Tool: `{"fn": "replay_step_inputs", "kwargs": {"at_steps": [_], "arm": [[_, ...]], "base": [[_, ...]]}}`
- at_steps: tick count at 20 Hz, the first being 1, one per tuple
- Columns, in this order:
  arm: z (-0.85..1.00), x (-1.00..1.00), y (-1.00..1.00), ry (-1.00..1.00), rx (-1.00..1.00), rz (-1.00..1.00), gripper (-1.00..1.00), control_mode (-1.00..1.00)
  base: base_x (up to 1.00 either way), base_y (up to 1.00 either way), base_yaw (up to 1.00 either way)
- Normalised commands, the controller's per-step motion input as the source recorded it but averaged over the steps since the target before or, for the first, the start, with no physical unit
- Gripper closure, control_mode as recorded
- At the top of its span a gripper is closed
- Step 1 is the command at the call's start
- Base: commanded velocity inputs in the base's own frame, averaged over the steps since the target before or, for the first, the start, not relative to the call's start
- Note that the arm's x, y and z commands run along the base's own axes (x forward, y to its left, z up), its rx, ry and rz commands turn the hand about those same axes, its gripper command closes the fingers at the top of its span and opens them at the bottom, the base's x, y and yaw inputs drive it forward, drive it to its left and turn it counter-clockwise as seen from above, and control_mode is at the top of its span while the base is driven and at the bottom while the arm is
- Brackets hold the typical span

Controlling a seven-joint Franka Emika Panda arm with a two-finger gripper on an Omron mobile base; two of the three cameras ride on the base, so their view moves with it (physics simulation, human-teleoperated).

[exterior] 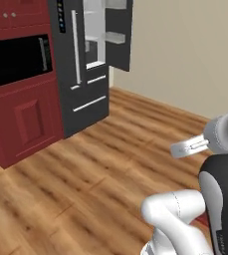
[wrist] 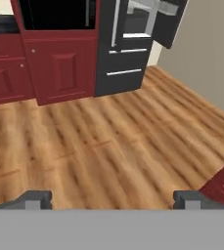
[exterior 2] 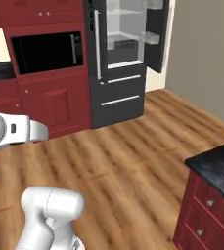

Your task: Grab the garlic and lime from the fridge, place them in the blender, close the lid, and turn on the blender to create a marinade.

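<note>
Fridge (exterior 2: 118, 93): tall dark grey cabinet across the wood floor (exterior 2: 133, 146), well apart from you. Its right door (exterior 2: 157, 34) stands swung out, showing a pale interior with glass shelves; the drawers below are shut. Heavy and rigid; you need only reach past the open door.

Lime: not made out from here; presumably on a shelf inside. Expect a small, firm, smooth ball that rolls and slips. Take it across its middle, squarely.

Garlic: likewise too small to find at this range. Expect a light, lumpy bulb with papery skin that may shift; pinch it across the widest part, gently.

Pincer (wrist: 112, 199): tips spread wide, holding nothing, facing floor and fridge.
</note>
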Motion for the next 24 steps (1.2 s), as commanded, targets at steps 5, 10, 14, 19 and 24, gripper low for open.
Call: {"fn": "replay_step_inputs", "kwargs": {"at_steps": [5,10,14,19,24], "arm": [[0.00,0.00,0.00,0.00,0.00,0.00,-1.00,1.00],[0.00,0.00,0.00,0.00,0.00,0.00,-1.00,1.00],[0.00,0.00,0.00,0.00,0.00,0.00,-1.00,1.00],[0.00,0.00,0.00,0.00,0.00,0.00,-1.00,1.00],[0.00,0.00,0.00,0.00,0.00,0.00,-1.00,1.00]], "base": [[1.00,0.63,0.00],[1.00,0.33,0.00],[1.00,0.00,-0.03],[1.00,-0.06,-0.07],[1.00,-0.26,-0.07]]}}
